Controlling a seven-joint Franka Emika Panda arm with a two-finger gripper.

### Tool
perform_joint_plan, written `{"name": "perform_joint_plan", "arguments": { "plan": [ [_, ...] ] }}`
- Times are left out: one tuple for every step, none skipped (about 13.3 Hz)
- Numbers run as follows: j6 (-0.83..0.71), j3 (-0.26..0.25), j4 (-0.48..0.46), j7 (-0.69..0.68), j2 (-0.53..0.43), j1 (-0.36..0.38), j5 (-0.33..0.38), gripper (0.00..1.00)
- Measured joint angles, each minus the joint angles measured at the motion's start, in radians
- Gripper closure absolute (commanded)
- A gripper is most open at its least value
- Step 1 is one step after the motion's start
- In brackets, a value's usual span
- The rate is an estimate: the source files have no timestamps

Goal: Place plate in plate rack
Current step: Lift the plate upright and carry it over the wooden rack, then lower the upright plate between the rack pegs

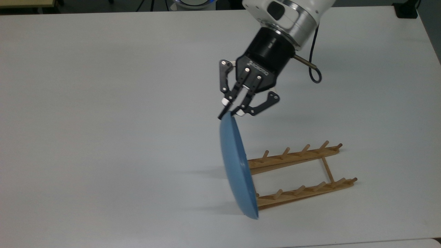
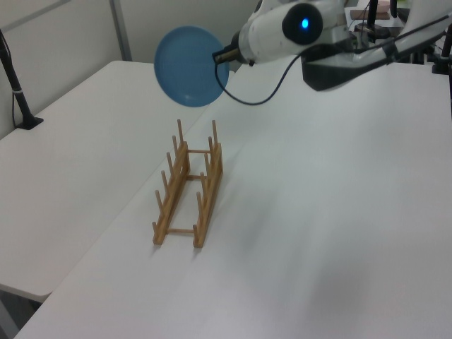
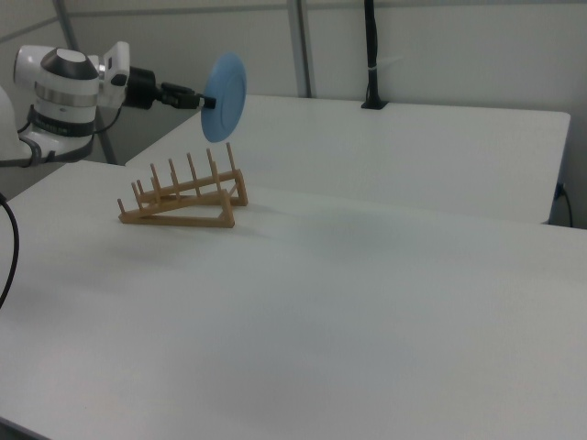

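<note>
The light-blue plate [image 1: 237, 168] hangs in the air on edge, nearly upright, with my gripper [image 1: 230, 113] shut on its side rim. In the top view its lower part covers the left end of the light-wood plate rack [image 1: 293, 157]. In the left view the plate [image 2: 189, 66] floats above and beyond the far end of the rack [image 2: 210, 187], with the gripper [image 2: 224, 55] at its right rim. The right view has the plate [image 3: 225, 96] above the rack [image 3: 179, 220], clear of the pegs, held by the gripper [image 3: 204, 99].
The rack stands on a white table [image 1: 103, 137]. A black clamp [image 1: 406, 10] sits at the table's corner in the top view's upper right. A black pole [image 2: 20, 92] rises at the left view's left edge. The arm's cable [image 1: 315, 74] loops beside the wrist.
</note>
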Motion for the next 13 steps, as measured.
{"name": "perform_joint_plan", "arguments": {
  "plan": [
    [0.000, 0.016, 0.000, 0.017, 0.008, 0.002, -0.015, 1.00],
    [0.000, 0.028, 0.000, 0.020, 0.010, 0.005, -0.016, 1.00],
    [0.000, 0.031, 0.000, 0.020, 0.010, 0.015, -0.016, 1.00],
    [0.000, 0.031, -0.001, 0.020, 0.011, 0.024, -0.016, 1.00],
    [0.000, 0.031, -0.003, 0.020, 0.013, 0.031, -0.016, 1.00],
    [0.000, 0.031, -0.005, 0.020, 0.017, 0.037, -0.016, 1.00],
    [0.000, 0.031, -0.005, 0.026, 0.022, 0.039, -0.016, 1.00],
    [0.000, 0.031, -0.010, 0.029, 0.026, 0.040, -0.016, 1.00],
    [0.000, 0.032, -0.020, 0.034, 0.030, 0.041, -0.016, 1.00],
    [0.000, 0.032, -0.029, 0.038, 0.031, 0.041, -0.017, 1.00],
    [0.000, 0.032, -0.039, 0.040, 0.032, 0.041, -0.018, 1.00],
    [-0.002, 0.031, -0.048, 0.046, 0.032, 0.041, -0.025, 1.00],
    [-0.002, 0.031, -0.050, 0.049, 0.032, 0.041, -0.029, 1.00]
  ]
}}
